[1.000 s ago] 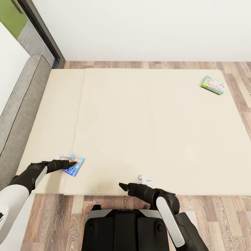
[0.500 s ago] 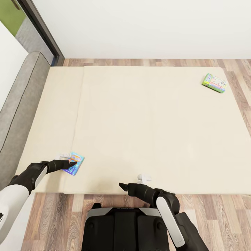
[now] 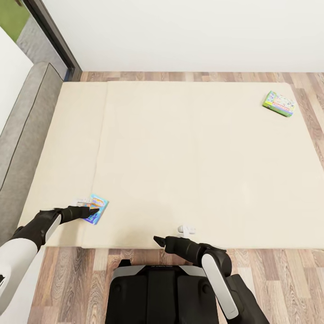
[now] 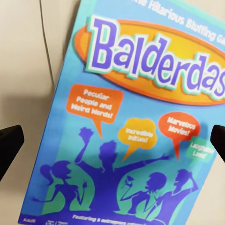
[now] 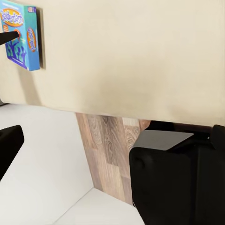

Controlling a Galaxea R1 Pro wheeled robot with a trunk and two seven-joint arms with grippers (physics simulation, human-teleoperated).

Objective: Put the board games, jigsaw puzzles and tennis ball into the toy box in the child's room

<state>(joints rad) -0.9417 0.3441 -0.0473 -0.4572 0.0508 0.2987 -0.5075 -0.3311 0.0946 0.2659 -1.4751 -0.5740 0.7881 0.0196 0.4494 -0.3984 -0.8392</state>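
On the beige bed [image 3: 189,157], a blue board game [image 3: 98,207] lies near the front left corner. My left gripper [image 3: 93,210] is over its near end. In the left wrist view the blue lid [image 4: 136,122] reads "Balderdash", and the left gripper [image 4: 115,140] is open with its dark fingertips [image 4: 9,145] wide apart on either side of the box. A pastel board game with a green edge [image 3: 279,103] lies at the bed's far right corner. My right gripper [image 3: 156,239] hovers open at the front edge of the mattress, holding nothing. The right wrist view catches the blue board game [image 5: 21,35] to the side.
A grey headboard [image 3: 22,135] runs along the bed's left side, with a dark window frame [image 3: 54,40] behind it. Wood-plank floor [image 3: 279,279] surrounds the bed. A small white part of my right gripper shows at the mattress's front edge. My dark base [image 3: 162,292] stands against the bed.
The whole picture has slid: the bed sits a little higher in view, so the camera moved. Both arms hold the same pose, and the blue board game lies where it was on the mattress.
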